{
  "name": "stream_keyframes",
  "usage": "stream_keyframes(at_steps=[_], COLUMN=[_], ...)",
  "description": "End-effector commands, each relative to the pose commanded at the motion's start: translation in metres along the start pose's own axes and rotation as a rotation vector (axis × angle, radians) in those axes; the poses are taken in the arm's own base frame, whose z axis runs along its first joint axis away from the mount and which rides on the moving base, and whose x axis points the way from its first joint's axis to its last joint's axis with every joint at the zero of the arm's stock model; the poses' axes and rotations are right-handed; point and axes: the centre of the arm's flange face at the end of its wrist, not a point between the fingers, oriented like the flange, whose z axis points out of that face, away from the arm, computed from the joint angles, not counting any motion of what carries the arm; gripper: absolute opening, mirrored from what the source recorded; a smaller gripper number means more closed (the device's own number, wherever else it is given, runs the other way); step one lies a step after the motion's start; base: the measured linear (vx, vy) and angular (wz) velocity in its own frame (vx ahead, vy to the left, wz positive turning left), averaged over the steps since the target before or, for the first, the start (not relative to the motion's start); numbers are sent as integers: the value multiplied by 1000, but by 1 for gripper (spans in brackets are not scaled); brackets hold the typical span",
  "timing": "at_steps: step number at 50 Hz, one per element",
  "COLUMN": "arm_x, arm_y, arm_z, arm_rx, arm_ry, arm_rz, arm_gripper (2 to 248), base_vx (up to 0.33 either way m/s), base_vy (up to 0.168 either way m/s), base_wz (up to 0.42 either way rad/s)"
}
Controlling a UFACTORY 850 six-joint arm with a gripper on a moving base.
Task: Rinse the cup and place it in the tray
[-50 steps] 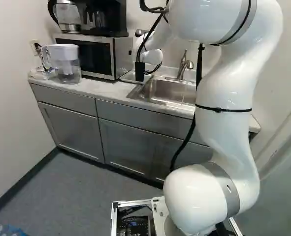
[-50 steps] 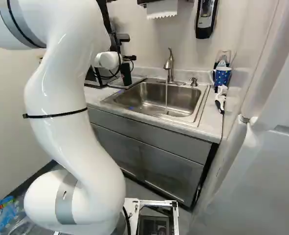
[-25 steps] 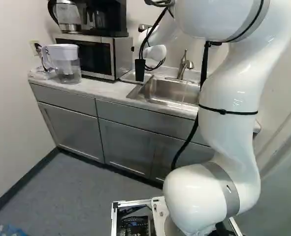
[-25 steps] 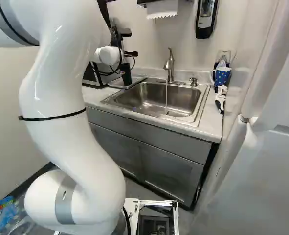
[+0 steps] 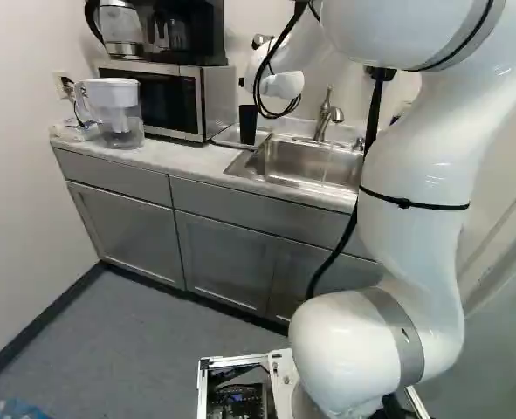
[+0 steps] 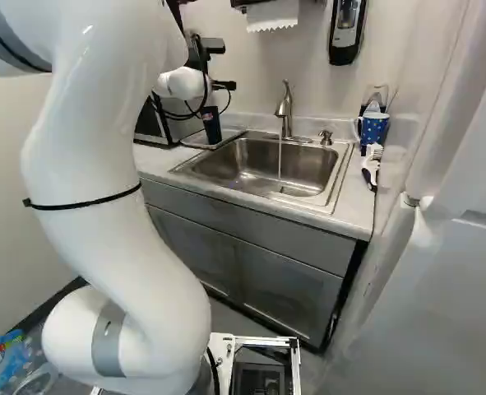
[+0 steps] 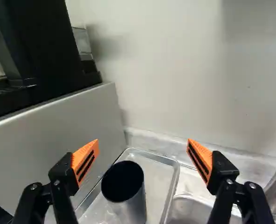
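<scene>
Behind the white wrist, a dark part of my gripper (image 6: 224, 85) shows in the right base view. The wrist view has the gripper (image 7: 144, 151) with its orange-padded fingers wide apart and nothing gripped. A black cup (image 7: 128, 193) stands upright, mouth up, in the metal tray (image 7: 157, 179), lower than the fingers and closer to the one on the microwave's side. Neither finger touches it. Both base views also show the cup (image 5: 248, 125) (image 6: 211, 125) on the tray, left of the sink.
Water runs from the faucet (image 6: 284, 111) into the sink (image 6: 259, 169). The microwave (image 5: 157, 98) borders the tray, with a coffee machine above it. A water pitcher (image 5: 116, 112) stands further left. A blue mug (image 6: 373, 128) and a brush (image 6: 372, 164) are right of the sink.
The arm has shifted rightward in the left base view and leftward in the right one, and the wrist has drawn away from the cup. The cup stays on the tray; the base has not moved.
</scene>
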Motion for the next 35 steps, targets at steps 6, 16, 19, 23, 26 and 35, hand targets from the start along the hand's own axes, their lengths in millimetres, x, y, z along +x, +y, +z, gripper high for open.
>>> stream_keyframes(at_steps=[6,16,19,23,26,35], arm_x=[5,14,17,21,24,32], arm_y=[6,15,18,22,25,34], arm_z=[-4,-10,-12,-14,-16,-21], arm_rx=[-9,-24,-29,-35,-39,-52], arm_ry=[-5,-16,-19,-21,-23,-28], arm_rz=[1,4,5,5,5,3], arm_gripper=[247,247,247,247,247,247], base_vx=[0,0,0,0,0,0], base_vy=[0,0,0,0,0,0], base_wz=[0,0,0,0,0,0])
